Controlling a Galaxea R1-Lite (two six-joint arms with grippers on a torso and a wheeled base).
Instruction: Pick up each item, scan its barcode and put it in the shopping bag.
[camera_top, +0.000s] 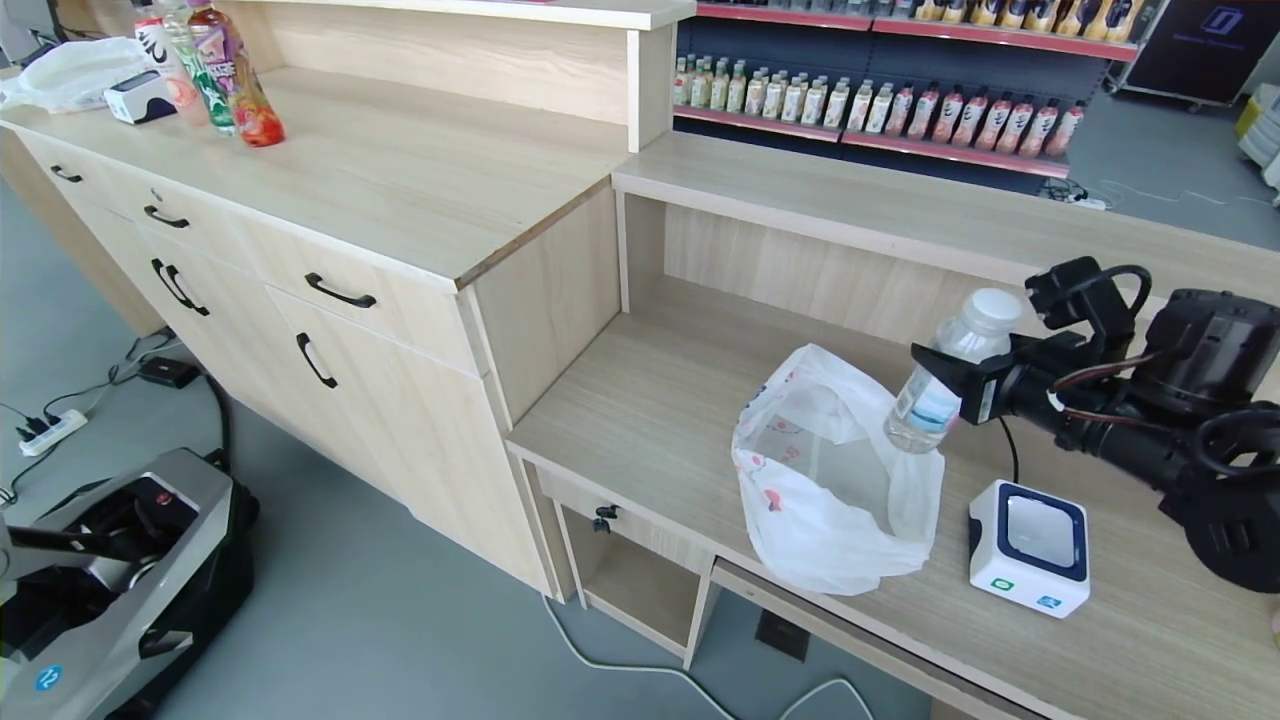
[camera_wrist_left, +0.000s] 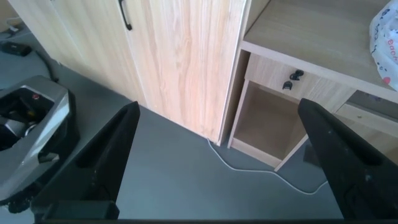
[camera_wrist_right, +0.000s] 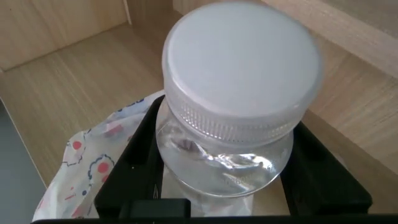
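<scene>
Grips a clear plastic water bottle with a white cap (camera_top: 925, 405) in the right gripper (camera_top: 958, 378), jaws clamped on its body. Holds it tilted just above the open mouth of the white plastic shopping bag with red prints (camera_top: 780, 500), near the front edge of the tabletop (camera_top: 650, 400). Just beside the bag, a white-and-blue box scanner (camera_top: 1030, 545). Looks like the bagging step. Calls next for lowering into the mouth, then letting go. Left gripper (camera_wrist_left: 224, 162) spread apart, empty, above the floor.
</scene>
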